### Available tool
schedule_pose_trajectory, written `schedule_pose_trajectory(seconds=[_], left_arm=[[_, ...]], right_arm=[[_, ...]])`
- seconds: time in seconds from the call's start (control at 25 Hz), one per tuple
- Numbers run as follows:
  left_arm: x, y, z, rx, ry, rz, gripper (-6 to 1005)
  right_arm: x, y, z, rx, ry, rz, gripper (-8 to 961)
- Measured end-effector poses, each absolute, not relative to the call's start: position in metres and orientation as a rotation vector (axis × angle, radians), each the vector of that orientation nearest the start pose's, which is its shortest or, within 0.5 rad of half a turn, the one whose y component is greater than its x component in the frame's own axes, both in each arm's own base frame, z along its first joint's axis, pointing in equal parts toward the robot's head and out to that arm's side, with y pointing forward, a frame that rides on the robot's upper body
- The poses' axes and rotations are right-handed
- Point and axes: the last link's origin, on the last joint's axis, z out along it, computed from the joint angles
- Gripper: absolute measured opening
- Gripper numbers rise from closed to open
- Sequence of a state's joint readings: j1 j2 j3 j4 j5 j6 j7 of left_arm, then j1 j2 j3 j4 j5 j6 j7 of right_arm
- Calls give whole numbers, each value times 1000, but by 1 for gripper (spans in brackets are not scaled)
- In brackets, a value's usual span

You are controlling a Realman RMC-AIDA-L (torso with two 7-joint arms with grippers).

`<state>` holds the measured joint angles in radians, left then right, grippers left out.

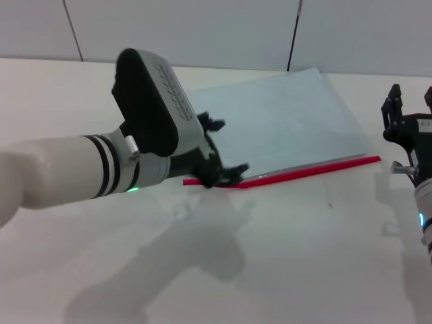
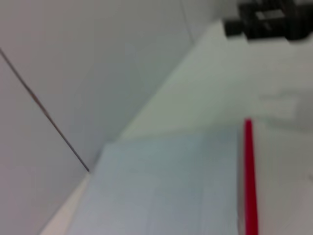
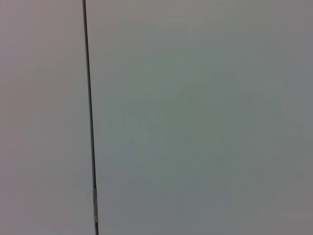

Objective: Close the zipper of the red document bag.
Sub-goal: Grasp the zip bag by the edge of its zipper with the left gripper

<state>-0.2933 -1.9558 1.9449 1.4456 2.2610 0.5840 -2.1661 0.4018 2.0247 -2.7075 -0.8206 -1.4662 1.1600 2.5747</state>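
The zipper [image 1: 304, 171] is a thin bright-red strip along the long edge of the document bag [image 1: 283, 128] that faces the robot. The bag itself is a flat pale-blue translucent pouch lying on the white worktop [image 1: 290, 256], and it reaches back almost to the wall.

The left pincer [image 1: 219, 172] is in the air near the left end of this red strip, and its dark fingertips [image 1: 236, 170] do not touch the strip. From this pincer the zipper runs away to the right and a little farther off. The fingers are wide open and clamp no slider. In my judgement the pincer is near this end because the pull must begin there and go along the whole edge. In the left wrist view the strip shows beside the blue sheet.

The right pincer [image 1: 408, 125] waits well apart, beyond the right end of the zipper, raised above the worktop with its fingers spread, holding nothing. Probably it stays ready to hold the bag still.
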Motion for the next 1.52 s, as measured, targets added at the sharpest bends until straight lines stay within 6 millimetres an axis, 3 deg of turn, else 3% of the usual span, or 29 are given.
schedule_pose_trajectory(seconds=[0.48, 0.72, 0.8, 0.92, 1.52], left_arm=[[-151, 342, -46, -2557, 98, 344, 877], [-153, 349, -43, -2525, 134, 528, 876], [-158, 352, -44, -2517, 123, 578, 831], [-161, 354, -45, -2521, 112, 596, 764], [-158, 367, -61, -2527, 101, 636, 667]], right_arm=[[243, 324, -64, -1514, 629, 635, 561], [242, 325, -65, -1518, 623, 638, 560], [242, 325, -65, -1521, 623, 637, 560], [241, 326, -66, -1528, 624, 636, 559], [239, 329, -68, -1543, 625, 635, 557]])
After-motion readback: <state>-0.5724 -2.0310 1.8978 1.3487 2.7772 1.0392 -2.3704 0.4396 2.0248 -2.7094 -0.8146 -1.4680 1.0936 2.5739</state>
